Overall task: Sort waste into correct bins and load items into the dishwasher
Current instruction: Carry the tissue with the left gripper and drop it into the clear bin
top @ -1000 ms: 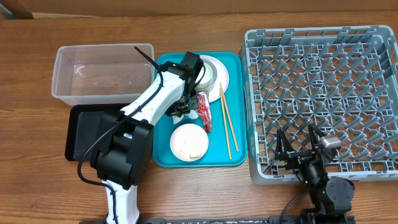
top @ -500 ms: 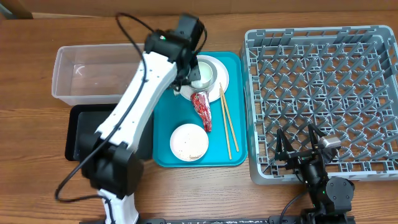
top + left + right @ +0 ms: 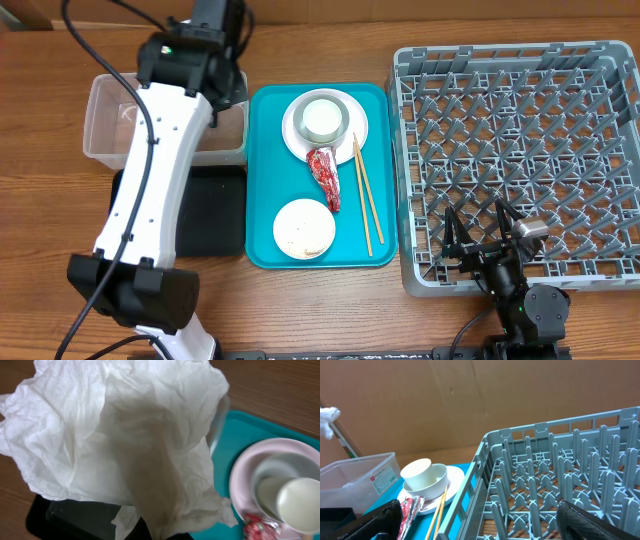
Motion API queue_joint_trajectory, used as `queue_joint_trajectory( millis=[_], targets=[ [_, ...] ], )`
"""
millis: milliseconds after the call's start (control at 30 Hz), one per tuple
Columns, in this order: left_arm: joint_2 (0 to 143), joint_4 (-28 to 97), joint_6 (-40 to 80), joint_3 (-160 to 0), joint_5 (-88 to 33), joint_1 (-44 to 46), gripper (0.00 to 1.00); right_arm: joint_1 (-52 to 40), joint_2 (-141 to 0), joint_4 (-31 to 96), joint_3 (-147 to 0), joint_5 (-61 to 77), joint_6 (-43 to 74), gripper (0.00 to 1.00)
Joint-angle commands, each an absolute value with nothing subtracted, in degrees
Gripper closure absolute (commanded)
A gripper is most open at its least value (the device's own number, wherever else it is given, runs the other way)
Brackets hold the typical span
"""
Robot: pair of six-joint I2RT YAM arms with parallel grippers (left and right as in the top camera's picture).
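Left arm (image 3: 150, 170) outstretched above clear tub (image 3: 112, 145), tissue (image 3: 125, 445) in end effector (image 3: 225, 85).

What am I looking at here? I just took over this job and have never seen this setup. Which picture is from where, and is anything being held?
Two robot arms work at a wooden table. One picture looks straight down from overhead. The other two come from a small camera on each wrist. The left arm reaches toward the clear tub. Its wrist view is filled by the crumpled white tissue that its closed fingers hold. The right arm sits by the grey rack, its fingers open and empty. On the teal tray are a plate carrying a bowl with a cup inside, a second bowl, a red wrapper and chopsticks. A black tray lies beside the tub.
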State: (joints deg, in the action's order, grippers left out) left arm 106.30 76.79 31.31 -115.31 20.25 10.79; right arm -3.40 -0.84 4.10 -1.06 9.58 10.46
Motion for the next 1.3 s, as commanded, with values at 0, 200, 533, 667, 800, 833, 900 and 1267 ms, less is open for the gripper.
queue_joint_trajectory(
  millis=[0,200,533,667,800,833,900,1267],
  targets=[
    [109.2,76.8,29.1,-114.2,21.8,7.7,0.96,-3.1,-0.2,3.8,-0.4,9.1,10.5,0.00],
    [112.0,75.6,25.2,-114.1,16.2,2.3,0.96,-3.1,-0.2,3.8,-0.4,9.1,10.5,0.00],
    [116.6,74.7,22.7,-113.9,13.3,-2.0,0.95,-3.1,-0.2,3.8,-0.4,9.1,10.5,0.00],
    [118.0,74.5,22.2,-113.6,13.2,-2.3,0.95,-3.1,-0.2,3.8,-0.4,9.1,10.5,0.00],
    [119.3,74.5,21.3,-113.6,12.7,-2.3,0.93,-3.1,-0.2,3.8,-0.4,9.1,10.5,0.00],
    [119.5,74.5,20.9,-113.6,12.2,-2.3,0.92,-3.1,-0.2,3.8,-0.4,9.1,10.5,0.00],
    [119.9,74.6,20.8,-113.6,11.9,-2.3,0.83,-3.1,-0.2,3.8,-0.4,9.1,10.5,0.00],
    [119.3,76.3,21.5,-115.5,8.4,-2.3,0.37,-3.1,-0.2,3.8,-0.4,9.1,10.5,0.00]
  ],
)
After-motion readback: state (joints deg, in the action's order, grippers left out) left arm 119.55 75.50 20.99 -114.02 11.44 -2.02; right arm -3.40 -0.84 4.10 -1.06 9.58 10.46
